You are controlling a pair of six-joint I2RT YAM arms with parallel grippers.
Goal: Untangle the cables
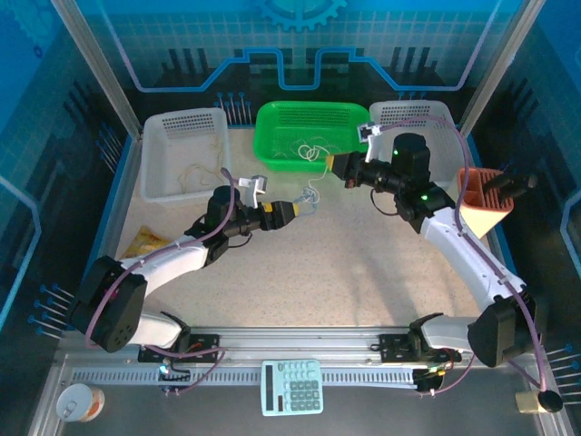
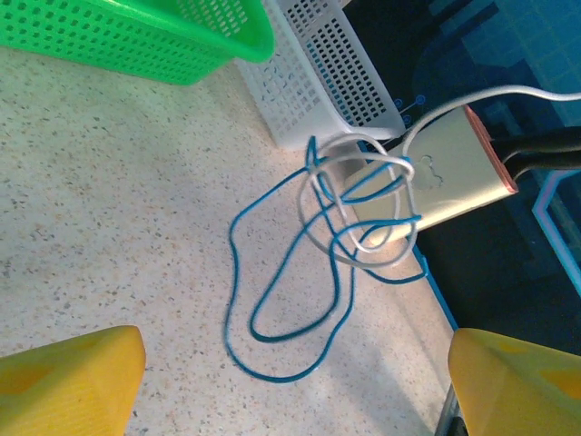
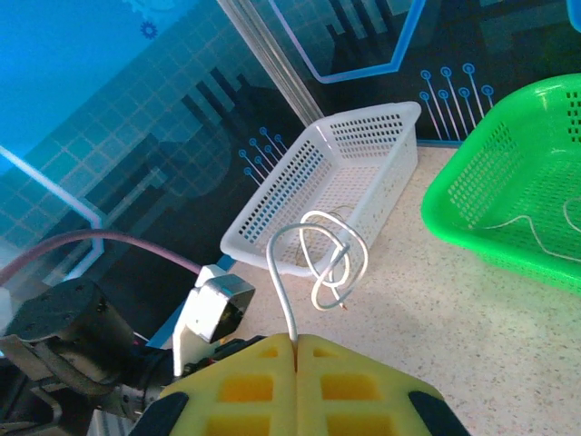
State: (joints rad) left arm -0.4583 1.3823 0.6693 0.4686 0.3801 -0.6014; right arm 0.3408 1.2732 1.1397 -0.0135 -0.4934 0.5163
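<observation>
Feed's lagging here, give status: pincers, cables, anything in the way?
Left pincer open, aimed at thin blue-and-white cord tangle hanging above speckled table. Right pincer shut on curled thin white cord. White perforated plastic basket just beyond tangle.

No legible text; calculator (image 1: pixel 292 386) keys too small.

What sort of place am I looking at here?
Probably a robot test booth: two robot arms bolted to a table, blue printed walls around, sorting baskets and thin cords laid out.
</observation>
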